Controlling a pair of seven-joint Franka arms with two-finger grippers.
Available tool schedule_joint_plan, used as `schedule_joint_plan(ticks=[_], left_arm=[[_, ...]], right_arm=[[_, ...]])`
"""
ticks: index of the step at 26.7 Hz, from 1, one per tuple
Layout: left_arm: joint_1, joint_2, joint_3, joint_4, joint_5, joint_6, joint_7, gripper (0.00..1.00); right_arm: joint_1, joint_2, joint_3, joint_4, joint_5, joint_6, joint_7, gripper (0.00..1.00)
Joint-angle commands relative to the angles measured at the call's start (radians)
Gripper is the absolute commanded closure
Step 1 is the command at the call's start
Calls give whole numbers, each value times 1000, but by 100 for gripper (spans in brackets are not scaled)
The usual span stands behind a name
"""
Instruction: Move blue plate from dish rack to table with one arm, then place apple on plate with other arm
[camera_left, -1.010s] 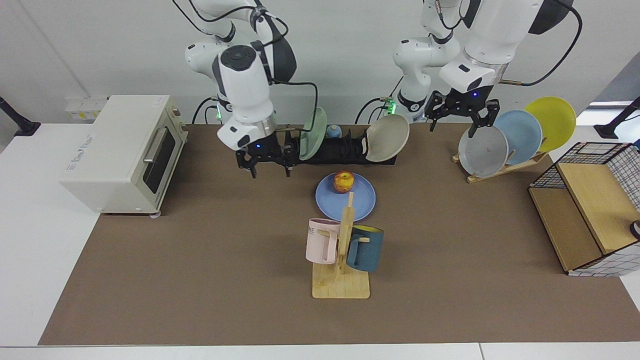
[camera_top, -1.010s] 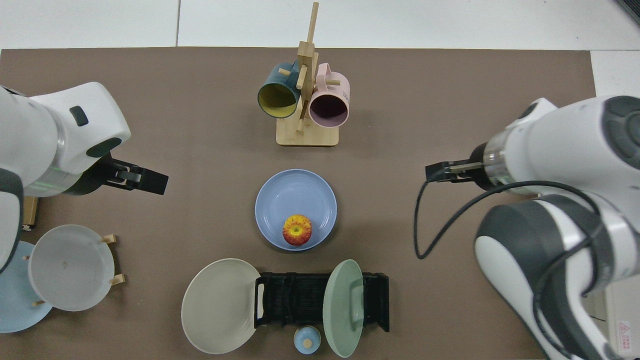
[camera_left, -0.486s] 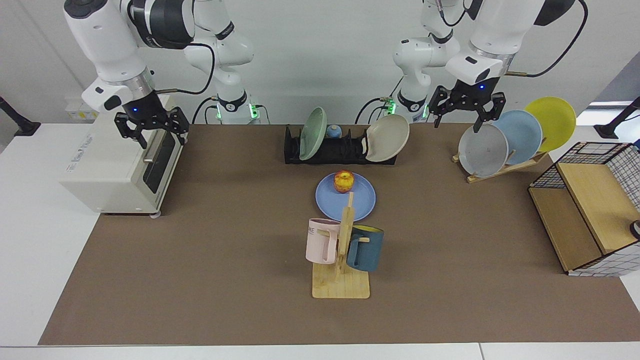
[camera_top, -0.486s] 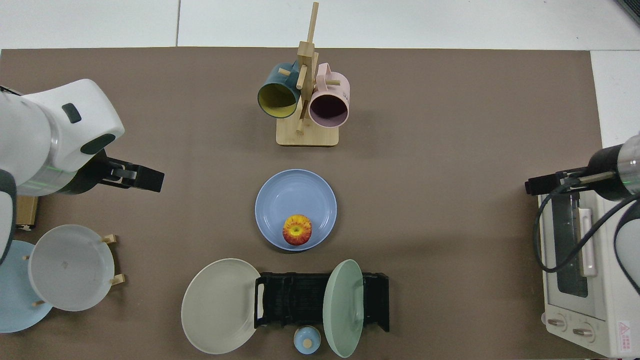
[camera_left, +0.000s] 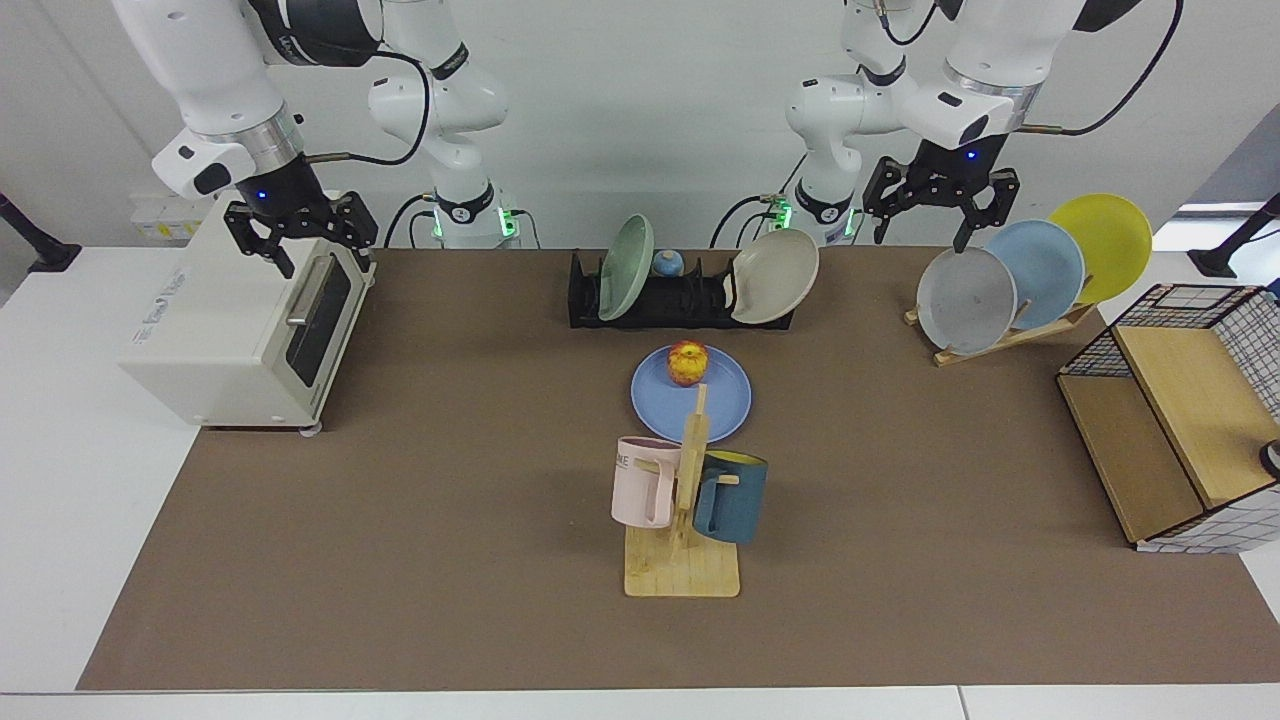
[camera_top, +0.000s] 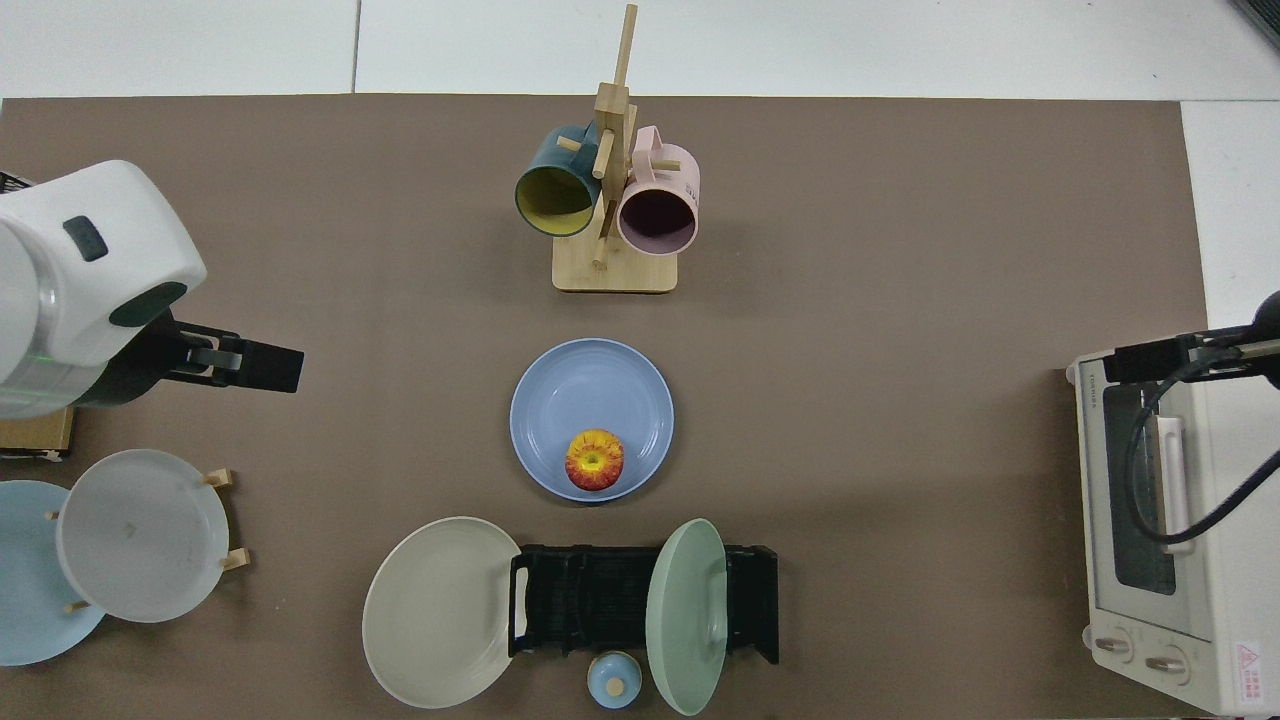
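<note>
The blue plate (camera_left: 716, 405) (camera_top: 592, 400) lies flat on the table (camera_left: 450, 480) just in front of the black dish rack (camera_left: 690, 300) (camera_top: 600, 598). The red-and-yellow apple (camera_left: 687, 363) (camera_top: 594, 460) rests on the plate's rack-side edge. My right gripper (camera_left: 305, 250) (camera_top: 1122, 362) hangs open and empty above the toaster oven, far from the plate. High in front of the grey plate in the wooden rack, my left gripper (camera_left: 920, 232) (camera_top: 285, 368) is open and holds nothing.
The dish rack holds a green plate (camera_left: 626, 268) and a beige plate (camera_left: 775, 277). A mug tree (camera_left: 685, 500) with pink and teal mugs stands in front of the blue plate. A toaster oven (camera_left: 240, 320), a wooden plate rack (camera_left: 1010, 335) and a wire-and-wood shelf (camera_left: 1170, 420) sit at the sides.
My right arm swung away from the dish rack and now hovers over the toaster oven. My left gripper rose a little. Plate and apple stayed still.
</note>
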Motion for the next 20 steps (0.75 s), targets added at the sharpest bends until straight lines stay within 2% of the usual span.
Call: schedule_joint_plan(ticks=[1,20], left_arm=[[-5,-1,6,9,21,-19,-12,0],[1,-1,6,9,21,-19,-12,0]], right_arm=[[-9,-7,13,5,-27,-25,0,1],[-12,-11,13,-1,-24,-40,8,1]])
